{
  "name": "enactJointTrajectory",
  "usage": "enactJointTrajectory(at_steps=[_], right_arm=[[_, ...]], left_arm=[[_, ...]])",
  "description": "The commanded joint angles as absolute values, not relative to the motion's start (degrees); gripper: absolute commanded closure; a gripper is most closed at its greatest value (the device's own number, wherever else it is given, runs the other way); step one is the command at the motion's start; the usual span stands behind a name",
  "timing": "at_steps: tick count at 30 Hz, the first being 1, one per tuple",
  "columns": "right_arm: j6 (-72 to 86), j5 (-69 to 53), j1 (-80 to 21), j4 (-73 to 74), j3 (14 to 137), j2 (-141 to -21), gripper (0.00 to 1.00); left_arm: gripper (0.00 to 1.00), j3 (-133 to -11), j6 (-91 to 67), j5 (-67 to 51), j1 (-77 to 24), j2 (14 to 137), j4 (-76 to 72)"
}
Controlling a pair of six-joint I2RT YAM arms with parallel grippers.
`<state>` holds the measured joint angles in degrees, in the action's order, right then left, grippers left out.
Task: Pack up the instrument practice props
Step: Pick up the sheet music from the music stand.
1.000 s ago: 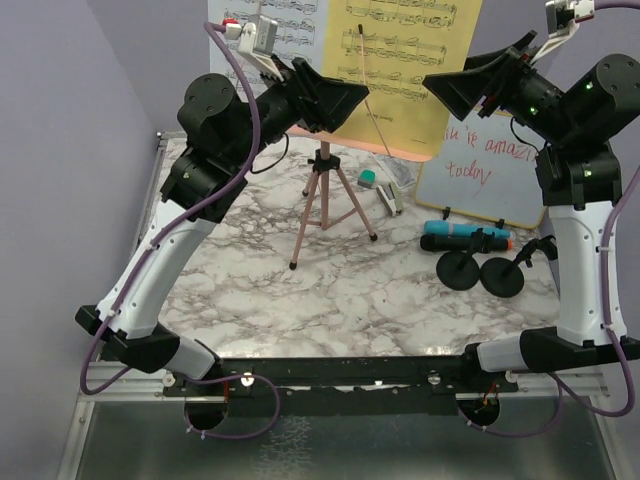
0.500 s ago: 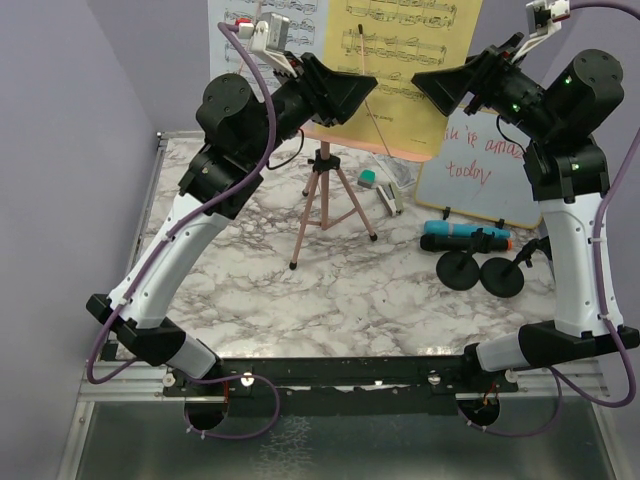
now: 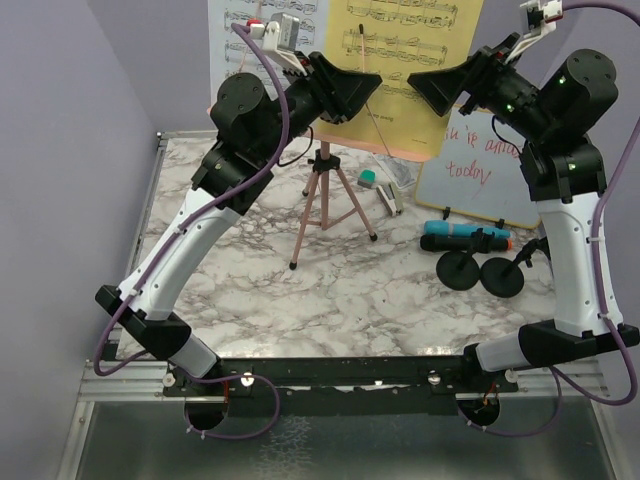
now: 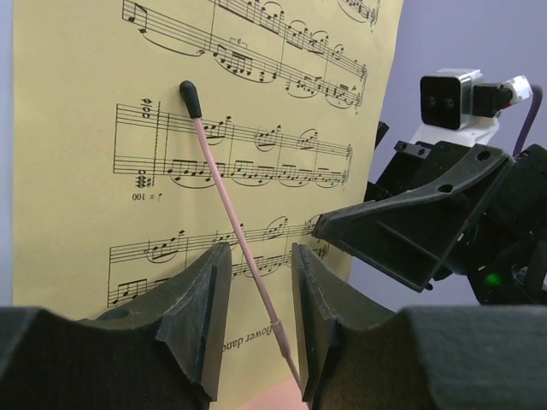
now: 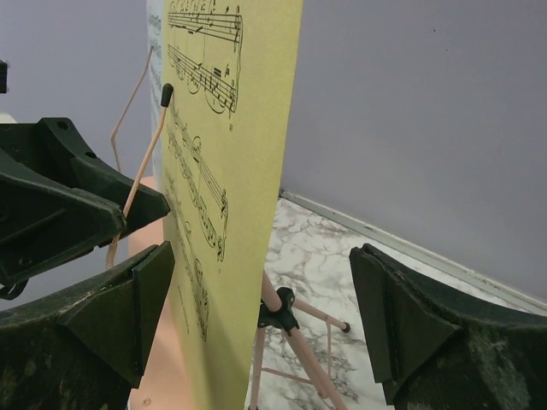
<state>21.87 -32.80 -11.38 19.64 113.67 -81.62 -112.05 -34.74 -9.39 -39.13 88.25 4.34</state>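
The pink music rack point(image 3: 322, 205) stands on its tripod at mid-table. A yellow sheet-music page point(image 3: 410, 50) and a white page point(image 3: 232, 40) lean on it. My left gripper point(image 3: 368, 92) is open in front of the yellow page point(image 4: 85, 171). Its jaws point(image 4: 261, 256) straddle the rack's pink page-holder wire point(image 4: 224, 205) without touching it. My right gripper point(image 3: 425, 88) is wide open. In the right wrist view its jaws point(image 5: 261, 265) stand either side of the yellow page's point(image 5: 231, 128) right edge. The blue microphone point(image 3: 490, 236), the black microphone point(image 3: 447, 243) and two round-based poles point(image 3: 480, 273) lie at the right.
A wood-framed whiteboard point(image 3: 480, 170) with red writing leans at the back right. A small stapler point(image 3: 393, 198) and a green eraser point(image 3: 368, 180) lie beside the tripod. The purple wall is close behind the rack. The two grippers face each other, a short gap apart.
Both arms have closed in on the yellow page, the left gripper moving right and the right gripper moving left. Nothing has been grasped.
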Motion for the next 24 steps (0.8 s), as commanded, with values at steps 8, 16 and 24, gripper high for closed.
enactJointTrajectory(at_steps=[8, 16, 24], right_arm=[[19.04, -25.83, -12.02, 20.75, 112.37, -81.21, 0.09], [17.64, -21.17, -12.01, 19.78, 107.82, -77.62, 0.14], [14.86, -18.83, -11.96, 19.89, 106.35, -75.04, 0.26]], left_arm=[[0.88, -107.36, -35.15, -6.22, -39.81, 85.67, -2.56], [0.99, -104.73, -34.89, -3.86, -39.79, 83.76, -4.95], [1.00, -104.60, -34.28, -2.81, -39.81, 83.94, -4.28]])
